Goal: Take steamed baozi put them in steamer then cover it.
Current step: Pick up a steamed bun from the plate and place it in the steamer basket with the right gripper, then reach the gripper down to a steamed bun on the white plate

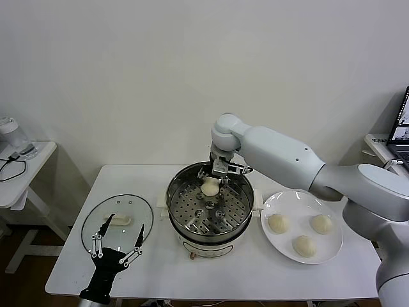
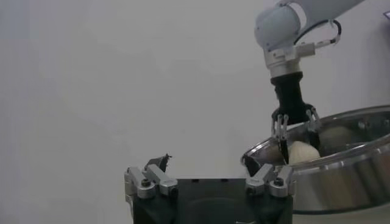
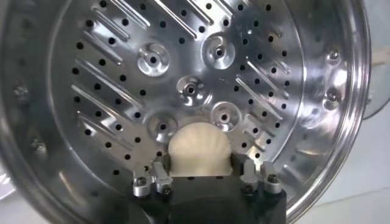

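Note:
One steamed baozi [image 1: 209, 187] lies at the far side of the perforated tray inside the shiny steamer [image 1: 192, 214]. My right gripper [image 1: 211, 181] reaches down into the pot and stands open, its fingers close beside the bun's sides. In the right wrist view the baozi [image 3: 200, 149] sits between the jaws over the steamer's tray [image 3: 189, 61]. Three more baozi [image 1: 278, 222] lie on the white plate [image 1: 287, 201] at the right. The glass lid [image 1: 131, 208] lies flat at the left. My left gripper [image 1: 126, 222] hovers open over the lid's near edge, holding nothing.
The steamer [image 2: 341, 164] and the right gripper [image 2: 297, 143] also show from the left wrist. A white side table [image 1: 19, 173] with an appliance stands at the far left. A laptop [image 1: 401, 134] sits at the right edge. The wall is close behind the table.

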You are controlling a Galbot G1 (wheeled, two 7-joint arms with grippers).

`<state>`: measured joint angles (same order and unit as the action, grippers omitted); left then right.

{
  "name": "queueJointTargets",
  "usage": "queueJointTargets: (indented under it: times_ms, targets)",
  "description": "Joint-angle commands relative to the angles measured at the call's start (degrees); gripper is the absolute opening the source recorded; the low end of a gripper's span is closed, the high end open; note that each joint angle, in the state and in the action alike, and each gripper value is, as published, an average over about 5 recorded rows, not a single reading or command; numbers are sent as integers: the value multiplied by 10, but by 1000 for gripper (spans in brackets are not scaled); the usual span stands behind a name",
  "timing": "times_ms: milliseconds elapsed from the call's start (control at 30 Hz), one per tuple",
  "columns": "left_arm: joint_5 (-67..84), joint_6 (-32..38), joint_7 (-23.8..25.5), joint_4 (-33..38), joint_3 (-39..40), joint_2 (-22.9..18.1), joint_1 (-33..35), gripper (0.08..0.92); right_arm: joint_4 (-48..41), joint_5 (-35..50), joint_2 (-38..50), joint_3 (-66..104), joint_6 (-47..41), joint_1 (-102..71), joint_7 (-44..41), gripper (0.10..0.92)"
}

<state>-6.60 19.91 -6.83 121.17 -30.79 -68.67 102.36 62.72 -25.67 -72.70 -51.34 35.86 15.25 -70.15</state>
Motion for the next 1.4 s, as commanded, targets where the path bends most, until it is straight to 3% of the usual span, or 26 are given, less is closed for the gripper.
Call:
queueJointTargets:
  times_ms: [33, 167, 433, 500, 633, 767, 1000, 1400]
  targets:
    - [1, -1, 0, 1, -1, 0, 0, 823, -7, -19, -12, 2, 5, -5, 3, 804]
    - [0, -1, 0, 0, 0, -1, -1, 823, 38, 10, 23, 5, -19, 14, -14, 821]
    - [-1, -5, 1, 0, 3, 0, -4, 823, 122, 159, 158, 25, -134, 71, -48, 823]
    - [-1, -5, 1, 0, 3, 0, -4, 823, 127, 197, 200, 24, -198, 88, -44, 823]
    - [-2, -4, 1, -1, 3, 0, -4, 823, 110, 356, 291, -33, -361, 121, -2, 823]
    - [-3, -4, 1, -3, 9, 2, -8, 823, 85, 447, 349, -90, -424, 118, 36, 823]
    - [-4, -5, 1, -5, 15, 2, -14, 823, 99, 460, 389, -161, -449, 75, 33, 823]
    - [-7, -3, -1, -3, 14, -1, -11, 823, 68, 417, 343, -160, -460, -24, 65, 823]
